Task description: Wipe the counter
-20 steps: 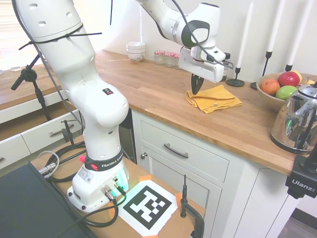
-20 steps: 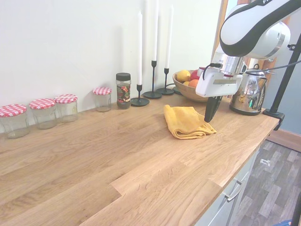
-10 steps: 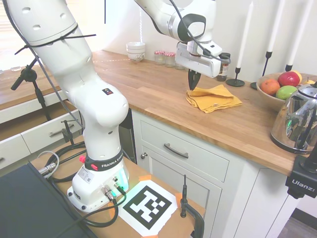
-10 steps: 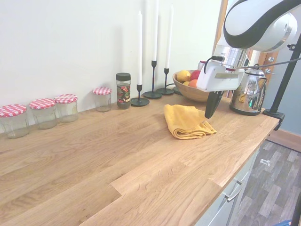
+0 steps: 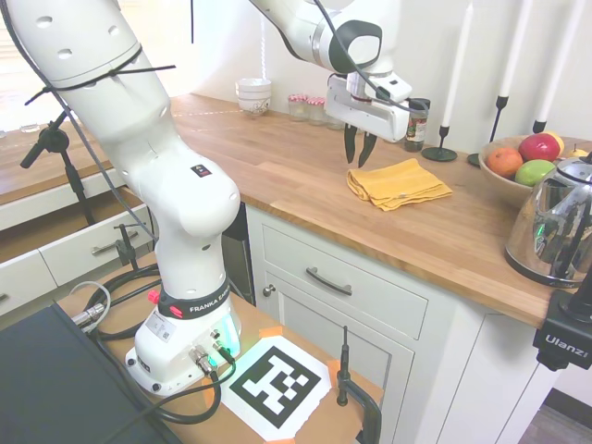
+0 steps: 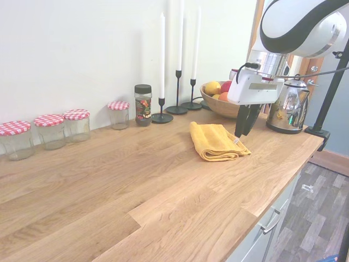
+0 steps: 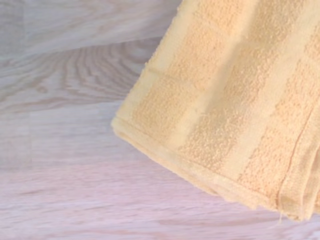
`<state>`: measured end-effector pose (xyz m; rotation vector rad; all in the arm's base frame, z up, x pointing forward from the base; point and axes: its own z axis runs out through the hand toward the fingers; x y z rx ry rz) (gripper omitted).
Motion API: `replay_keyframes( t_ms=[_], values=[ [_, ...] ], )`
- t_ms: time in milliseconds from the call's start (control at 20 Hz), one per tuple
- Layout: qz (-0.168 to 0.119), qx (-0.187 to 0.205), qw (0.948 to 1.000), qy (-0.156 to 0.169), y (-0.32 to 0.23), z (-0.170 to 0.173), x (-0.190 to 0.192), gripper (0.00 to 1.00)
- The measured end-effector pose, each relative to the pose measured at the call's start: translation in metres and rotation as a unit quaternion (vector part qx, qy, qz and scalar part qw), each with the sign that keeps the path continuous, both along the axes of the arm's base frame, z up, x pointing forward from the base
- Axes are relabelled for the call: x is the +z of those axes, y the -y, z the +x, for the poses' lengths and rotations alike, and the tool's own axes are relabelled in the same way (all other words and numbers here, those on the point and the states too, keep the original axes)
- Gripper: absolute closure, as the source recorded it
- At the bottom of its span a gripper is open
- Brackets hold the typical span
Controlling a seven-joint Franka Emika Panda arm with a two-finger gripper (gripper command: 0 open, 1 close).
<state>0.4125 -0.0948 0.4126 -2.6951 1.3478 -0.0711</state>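
Slightly parted, the gripper [image 5: 360, 152] was seen hanging above the edge of the folded yellow cloth [image 5: 400, 182], its two dark fingers spread a little and nothing held between them. Half a second earlier the fingers had been pressed together into a single point, and a second earlier that point had been lower, in the air above the cloth's edge. The claw had therefore been lifted and then opened. In the second exterior view the fingertips [image 6: 244, 121] were shown just over the cloth's outer border, apart from the fabric. The cloth itself had not been shifted; it lay in the same folded heap on the counter [image 5: 277, 166], near the fruit bowl [image 5: 513, 176] and the kettle [image 5: 555, 227]. In the wrist view a rounded corner of the cloth [image 7: 220, 125] was seen flat on the wood.

From this it was judged that no wiping had been started: the cloth was not grasped, and the long stretch of butcher-block toward the jars [image 6: 49, 131] was left untouched. The opening was taken as preparation for a fresh descent onto the cloth.
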Motion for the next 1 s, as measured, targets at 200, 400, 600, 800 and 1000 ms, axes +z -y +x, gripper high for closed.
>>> replay_keyframes(
  t_ms=[200, 400, 600, 800, 1000],
  values=[
    [0.001, -0.006, 1.0, 0.0, 0.003, -0.001, 0.0, 0.0],
    [0.004, -0.017, 0.9999, 0.001, 0.013, -0.001, 0.001, 0.0],
    [0.006, -0.03, 0.9995, -0.001, 0.028, 0.008, -0.001, 0.0],
    [0.007, -0.042, 0.9991, -0.003, 0.044, 0.024, -0.003, 0.0],
    [0.012, -0.047, 0.9988, 0.001, 0.06, 0.041, -0.003, 0.0]
  ],
)
